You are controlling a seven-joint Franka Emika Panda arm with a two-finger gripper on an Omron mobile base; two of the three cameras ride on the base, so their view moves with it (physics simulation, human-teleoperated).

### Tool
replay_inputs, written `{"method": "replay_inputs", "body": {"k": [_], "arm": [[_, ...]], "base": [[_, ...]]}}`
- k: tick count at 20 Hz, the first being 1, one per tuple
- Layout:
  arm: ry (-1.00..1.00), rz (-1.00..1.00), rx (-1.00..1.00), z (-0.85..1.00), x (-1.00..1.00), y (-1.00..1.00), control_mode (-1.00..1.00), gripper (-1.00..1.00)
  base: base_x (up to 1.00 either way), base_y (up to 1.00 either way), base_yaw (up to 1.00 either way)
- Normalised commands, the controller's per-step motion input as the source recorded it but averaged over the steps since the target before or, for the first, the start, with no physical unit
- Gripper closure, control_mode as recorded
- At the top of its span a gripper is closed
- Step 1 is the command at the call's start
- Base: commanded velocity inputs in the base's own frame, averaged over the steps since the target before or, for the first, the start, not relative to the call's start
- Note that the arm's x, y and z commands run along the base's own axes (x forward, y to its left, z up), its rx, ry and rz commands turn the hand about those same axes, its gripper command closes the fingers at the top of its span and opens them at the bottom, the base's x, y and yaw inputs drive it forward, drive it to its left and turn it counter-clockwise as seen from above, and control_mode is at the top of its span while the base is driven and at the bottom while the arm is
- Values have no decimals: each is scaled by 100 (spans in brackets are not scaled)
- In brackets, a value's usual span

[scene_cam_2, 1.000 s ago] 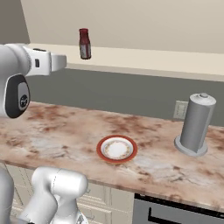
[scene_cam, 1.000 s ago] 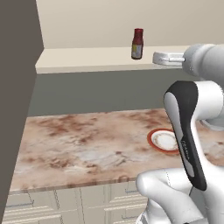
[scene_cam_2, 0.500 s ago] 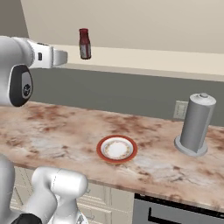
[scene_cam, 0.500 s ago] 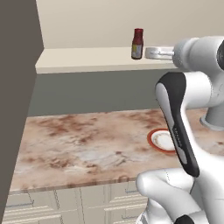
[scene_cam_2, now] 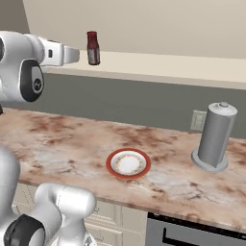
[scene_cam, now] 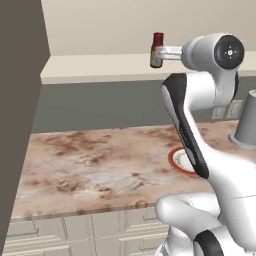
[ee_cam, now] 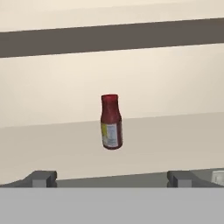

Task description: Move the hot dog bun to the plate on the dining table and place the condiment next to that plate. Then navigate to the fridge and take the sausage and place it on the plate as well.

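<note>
The claw [ee_cam: 111,178] hangs wide apart before the upright condiment [ee_cam: 110,122] on the cream shelf [ee_cam: 175,140].

A cream ledge [scene_cam_2: 158,67] bears the condiment [scene_cam_2: 92,48]; the marbled counter [scene_cam_2: 72,144] holds a red-rimmed plate [scene_cam_2: 128,163].

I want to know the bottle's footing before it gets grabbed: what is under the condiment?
The condiment stands upright on a pale cream ledge above the marbled counter. Nothing else shows beneath it; the contact patch itself is covered by the bottle. The open pincer is short of it.
</note>
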Motion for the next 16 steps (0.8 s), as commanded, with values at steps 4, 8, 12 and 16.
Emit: {"method": "replay_inputs", "body": {"k": [4, 8, 12, 16], "arm": [[-8, -13, -7, 1, 46, 16, -100, -100], [-6, -8, -4, 0, 41, 14, -100, -100], [-3, 0, 0, -10, 34, 2, -100, -100], [0, 0, 0, -14, 27, 0, -100, -100]], "base": [[0, 0, 0], [0, 0, 0], [0, 0, 0], [0, 0, 0]]}}
